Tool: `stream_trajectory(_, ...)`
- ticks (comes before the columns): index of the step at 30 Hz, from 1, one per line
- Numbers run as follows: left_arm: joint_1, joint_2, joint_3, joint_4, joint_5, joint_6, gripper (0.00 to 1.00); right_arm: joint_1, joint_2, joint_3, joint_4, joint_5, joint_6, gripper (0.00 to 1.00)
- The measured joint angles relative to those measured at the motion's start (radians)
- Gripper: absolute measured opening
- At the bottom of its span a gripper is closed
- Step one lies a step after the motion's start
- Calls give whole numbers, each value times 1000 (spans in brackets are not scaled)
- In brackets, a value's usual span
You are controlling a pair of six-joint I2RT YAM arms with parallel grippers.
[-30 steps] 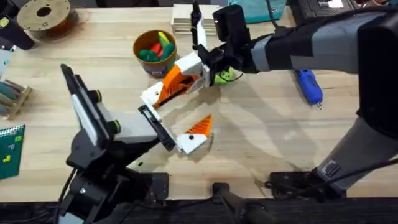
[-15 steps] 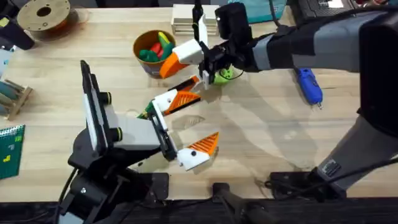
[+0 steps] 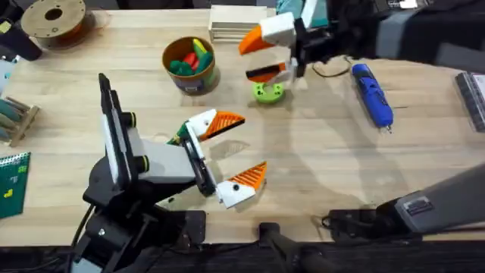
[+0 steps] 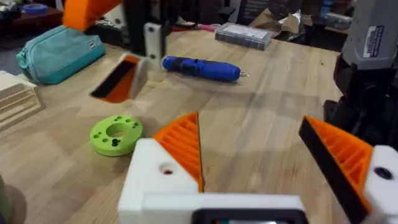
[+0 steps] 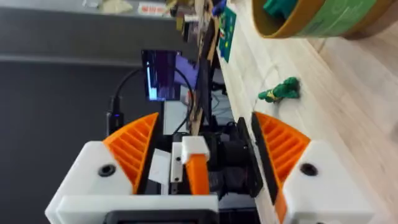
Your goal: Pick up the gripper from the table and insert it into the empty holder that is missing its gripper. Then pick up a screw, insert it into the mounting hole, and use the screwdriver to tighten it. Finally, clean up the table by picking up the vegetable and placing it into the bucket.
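The lime-green holder [image 3: 267, 92] [image 4: 116, 135] lies flat, its central hole open. My right gripper [image 3: 264, 54] [image 5: 205, 146] hangs open just behind and above it, nothing between its orange pads. My left gripper [image 3: 233, 150] [image 4: 261, 149] stands open over the table's middle. The dark-green vegetable [image 3: 178, 135] [image 5: 280, 90] lies beside its farther finger, partly covered. The blue screwdriver [image 3: 371, 95] [image 4: 202, 68] lies at the right. The tan bucket [image 3: 203, 76] [image 5: 311, 25] stands left of the holder. The loose gripper finger is now fitted on my left gripper, and a black screw sits in the lime-green holder.
Red, yellow and green toy foods fill the bucket. A brown spool [image 3: 53, 19] sits at the back left and stacked wooden plates [image 3: 227, 23] at the back middle. A teal pouch [image 4: 59, 53] lies behind the holder. A wooden rack [image 3: 15, 117] is at the left edge.
My right gripper has risen from the table's middle and swung back and right to above the holder. The left gripper shifted a little early on, then stayed, and the vegetable now shows.
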State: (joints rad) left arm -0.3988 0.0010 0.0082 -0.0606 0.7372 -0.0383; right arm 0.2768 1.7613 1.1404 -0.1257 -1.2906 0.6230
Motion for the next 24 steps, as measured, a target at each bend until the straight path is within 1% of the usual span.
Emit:
stream_trajectory(3, 0, 0, 0, 0, 0, 0, 987, 5, -81, 0, -246, 59, -142, 885)
stream_trajectory(6, 0, 0, 0, 0, 0, 0, 987, 18, -136, 0, -412, 96, -256, 885)
stream_trajectory(8, 0, 0, 0, 0, 0, 0, 987, 31, -153, 0, -499, 109, -305, 886)
stream_trajectory(9, 0, 0, 0, 0, 0, 0, 987, 39, -154, 1, -533, 114, -324, 894)
stream_trajectory(10, 0, 0, 0, 0, 0, 0, 987, 48, -151, 1, -562, 119, -347, 924)
stream_trajectory(12, 0, 0, 0, 0, 0, 0, 987, 74, -140, 1, -589, 123, -397, 954)
stream_trajectory(13, 0, 0, 0, 0, 0, 0, 987, 122, -112, 1, -586, 118, -466, 954)
stream_trajectory(14, 0, 0, 0, 0, 0, 0, 987, 137, -102, 1, -582, 116, -480, 957)
stream_trajectory(15, 0, 0, 0, 0, 0, 0, 987, 185, -51, 1, -551, 102, -516, 907)
stream_trajectory(17, 0, 0, 0, 0, 0, 0, 987, 193, -21, 1, -527, 77, -524, 802)
stream_trajectory(18, 0, 0, 0, 0, 0, 0, 987, 193, -10, 1, -520, 64, -527, 769)
stream_trajectory(19, 0, 0, 0, 0, 0, 0, 987, 191, 7, 1, -506, 37, -527, 702)
stream_trajectory(22, 0, 0, 0, 0, 0, 0, 987, 190, 7, 1, -504, 11, -530, 644)
stream_trajectory(24, 0, 0, 0, 0, 0, 0, 987, 190, 7, 1, -504, 5, -531, 643)
